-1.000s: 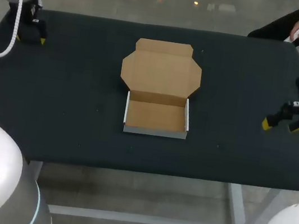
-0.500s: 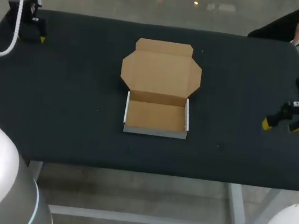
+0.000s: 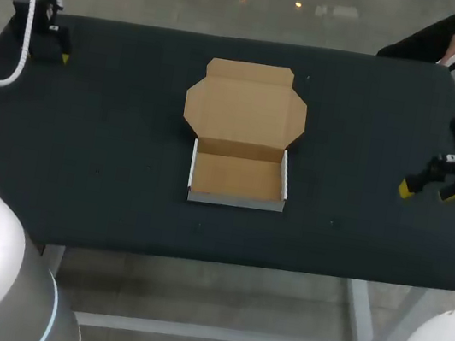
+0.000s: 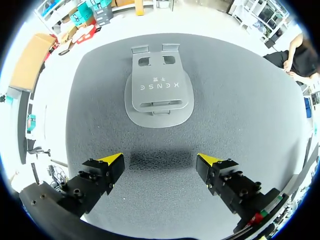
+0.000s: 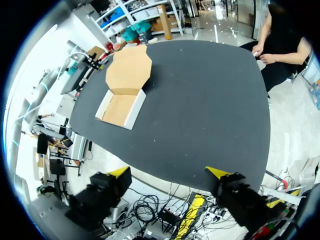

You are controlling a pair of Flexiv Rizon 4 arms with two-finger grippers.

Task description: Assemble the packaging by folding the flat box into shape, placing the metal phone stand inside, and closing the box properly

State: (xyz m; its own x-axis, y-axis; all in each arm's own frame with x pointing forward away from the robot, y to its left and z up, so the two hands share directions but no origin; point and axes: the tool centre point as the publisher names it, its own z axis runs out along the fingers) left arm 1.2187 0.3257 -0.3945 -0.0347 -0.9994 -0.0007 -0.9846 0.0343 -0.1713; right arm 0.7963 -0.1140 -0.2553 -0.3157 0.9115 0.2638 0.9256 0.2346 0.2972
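The cardboard box (image 3: pixel 237 178) sits mid-table with its tray folded up and its lid flap (image 3: pixel 246 109) standing open behind it. From the right wrist view, the box (image 5: pixel 121 108) is far ahead of the gripper. The grey metal phone stand (image 4: pixel 159 93) lies flat on the black cloth, a short way ahead of my left gripper (image 4: pixel 160 160), which is open and empty. In the head view that left gripper (image 3: pixel 47 51) hangs at the table's far left corner, and I cannot make out the stand there. My right gripper (image 3: pixel 426 192) hangs open and empty near the table's right edge.
The black table (image 3: pixel 110 143) carries only the box and the stand. My right gripper (image 5: pixel 169 172) hangs over the table's edge.
My left gripper has crept slightly toward the table's far edge. The box and the right arm have not moved.
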